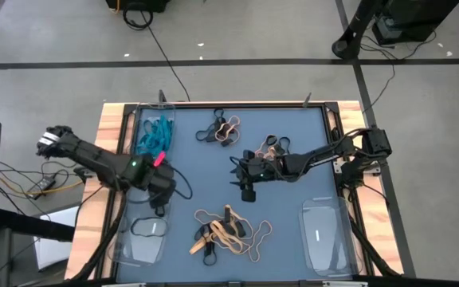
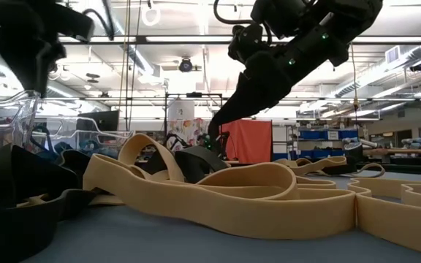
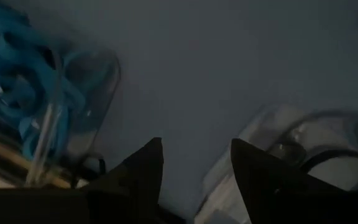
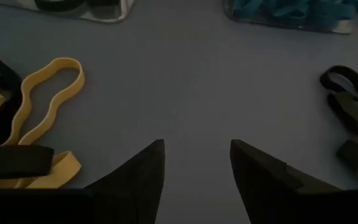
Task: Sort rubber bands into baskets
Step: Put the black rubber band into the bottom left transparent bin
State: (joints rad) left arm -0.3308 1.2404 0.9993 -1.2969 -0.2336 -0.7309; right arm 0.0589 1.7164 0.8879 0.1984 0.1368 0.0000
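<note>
On the near part of the blue bench point(image 1: 285, 231), a tangled pile of tan and black bands point(image 1: 228, 233) lies between two clear baskets: the near left basket point(image 1: 143, 237) holds black bands point(image 1: 148, 227), and the near right basket point(image 1: 325, 235) shows only a small pale mark inside. The low view, level with the bench top, fills with this same pile point(image 2: 218, 193) and hides the baskets' contents, which the high and wrist views reveal. Farther in, the left end effector point(image 1: 160, 209) hangs just beyond the near left basket; the left wrist view shows its two dark fingers point(image 3: 143, 171) parted with nothing between them, the black bands' basket point(image 3: 303, 149) on one side and a basket of teal bands point(image 3: 36, 93) on the other. The right end effector point(image 1: 248, 191) sits over bare bench near the middle, and the right wrist view shows its fingers point(image 4: 143, 171) spread and empty, with a tan band point(image 4: 48, 99) and black bands point(image 4: 347, 93) lying off to either side. Toward the far edge, the high view shows the far left basket point(image 1: 138, 119) filled with teal bands point(image 1: 154, 134), a small black and tan cluster point(image 1: 221, 129) at the far middle, and another cluster point(image 1: 271, 147) just beside the right arm.
</note>
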